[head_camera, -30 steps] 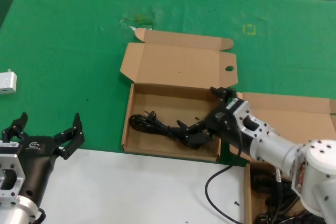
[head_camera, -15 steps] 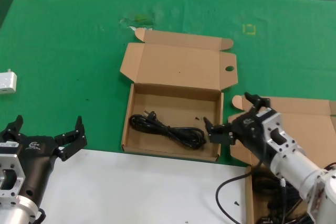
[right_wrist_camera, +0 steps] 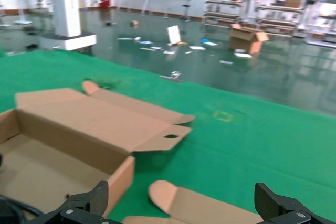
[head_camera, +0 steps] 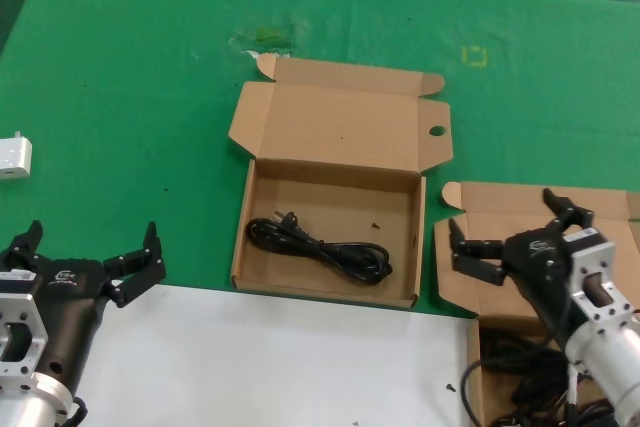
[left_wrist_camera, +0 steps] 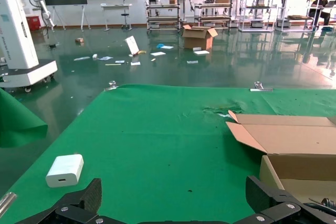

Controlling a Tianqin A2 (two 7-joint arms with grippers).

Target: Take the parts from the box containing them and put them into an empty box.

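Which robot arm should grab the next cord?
Probably the right. Its gripper, fingers open and empty, hovers beside the box of cords. The left gripper waits far across the table, away from both boxes.

In the head view the right arm covers part of the source box, and the picture's lower edge cuts off the cords inside. The left gripper shows only in part at the corner. Both wrist views show the table and the room beyond their own fingers' tips.
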